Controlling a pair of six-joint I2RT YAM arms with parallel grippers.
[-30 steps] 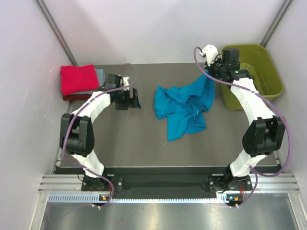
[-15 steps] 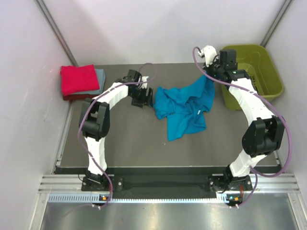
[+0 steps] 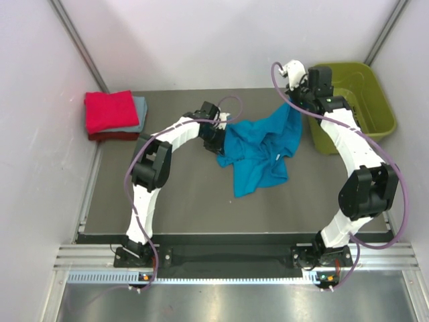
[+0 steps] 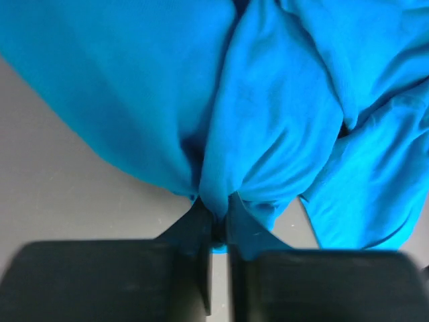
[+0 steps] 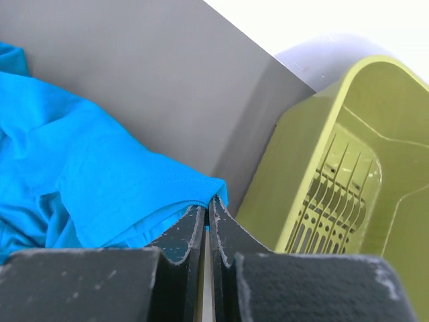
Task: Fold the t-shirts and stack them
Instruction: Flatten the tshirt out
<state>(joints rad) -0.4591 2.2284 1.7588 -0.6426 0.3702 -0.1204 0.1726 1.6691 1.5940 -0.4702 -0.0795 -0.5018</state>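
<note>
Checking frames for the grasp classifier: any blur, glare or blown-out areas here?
Top external: evenly lit, sharp, soft shadows only. Left wrist: teal shirt fills the frame; left tool near the lens is dark and soft-edged. Right wrist: background above the green basket is blown out white; right tool is sharp.

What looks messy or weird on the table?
Only the blue t-shirt: it lies crumpled mid-table, not folded like the red shirt at the far left. The left gripper and right gripper each pinch an edge of it. Nothing looks spilled or broken.
</note>
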